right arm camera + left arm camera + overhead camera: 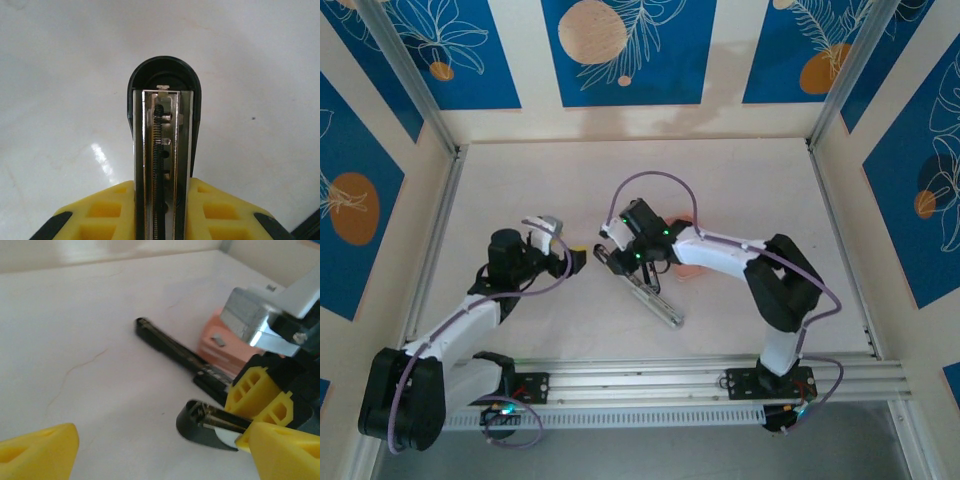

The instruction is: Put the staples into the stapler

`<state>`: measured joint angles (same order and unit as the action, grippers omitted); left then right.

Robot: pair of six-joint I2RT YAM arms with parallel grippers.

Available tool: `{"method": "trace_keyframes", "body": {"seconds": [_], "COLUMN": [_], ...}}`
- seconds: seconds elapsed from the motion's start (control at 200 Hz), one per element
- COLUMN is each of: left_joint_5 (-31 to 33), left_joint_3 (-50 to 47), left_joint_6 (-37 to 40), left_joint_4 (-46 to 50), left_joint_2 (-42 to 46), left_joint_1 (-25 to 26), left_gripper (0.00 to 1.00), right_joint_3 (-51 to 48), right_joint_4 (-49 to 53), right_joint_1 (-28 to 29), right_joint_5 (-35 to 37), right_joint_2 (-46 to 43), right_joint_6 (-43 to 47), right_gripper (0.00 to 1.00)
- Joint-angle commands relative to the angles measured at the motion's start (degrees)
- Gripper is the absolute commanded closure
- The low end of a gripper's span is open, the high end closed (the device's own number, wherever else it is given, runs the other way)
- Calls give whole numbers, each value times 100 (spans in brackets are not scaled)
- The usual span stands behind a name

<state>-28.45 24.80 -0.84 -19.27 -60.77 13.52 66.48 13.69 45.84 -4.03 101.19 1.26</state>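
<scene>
The stapler (658,303) lies open on the table, its black base (165,342) running diagonally. My right gripper (162,187) is shut on the stapler's silvery rail (150,145), whose spring shows down its middle and whose black end cap (162,75) points away. My left gripper (160,455) is open just left of that raised end (210,421), with nothing between its yellow fingertips (40,450). In the top view the two grippers almost meet, left (570,262) and right (613,256). One small grey strip of staples (217,340) lies in the pink tray (212,352).
The pink tray (692,270) sits mostly under the right arm's forearm. A metal frame rail (720,375) runs along the table's near edge, and walls close in both sides and the back. Bare table stretches behind and left of the grippers.
</scene>
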Motion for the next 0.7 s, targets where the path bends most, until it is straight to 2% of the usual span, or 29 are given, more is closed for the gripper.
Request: {"method": "trace_keyframes", "body": {"seconds": [0.0, 0.105, 0.26, 0.34, 0.495, 0.695], "left_joint_5": [-1486, -2542, -3128, -3280, -3292, -3180], "left_joint_3": [424, 677, 628, 722, 1111, 1134], "left_joint_6": [930, 1766, 2445, 3032, 4274, 4680], "left_joint_4": [-23, 524, 659, 1216, 2861, 3199], "left_joint_2": [-93, -189, -46, 11, -44, -200], "left_joint_1": [-60, -51, -49, -43, 62, 277], "left_gripper": [14, 22, 22, 22, 22, 24], "right_joint_3": [-575, -1056, -1626, -1975, -2316, -2604], "right_joint_4": [-951, -1451, -2058, -2440, -2816, -3241], "right_joint_1": [-43, -194, -329, -331, -331, -262], "right_joint_5": [-807, -1324, -1882, -2015, -2219, -2341], "right_joint_2": [-548, -830, -1096, -1246, -1424, -1584], "right_joint_6": [1177, 1675, 2082, 2266, 2343, 2329], "right_gripper": [86, 87, 87, 88, 88, 88]}}
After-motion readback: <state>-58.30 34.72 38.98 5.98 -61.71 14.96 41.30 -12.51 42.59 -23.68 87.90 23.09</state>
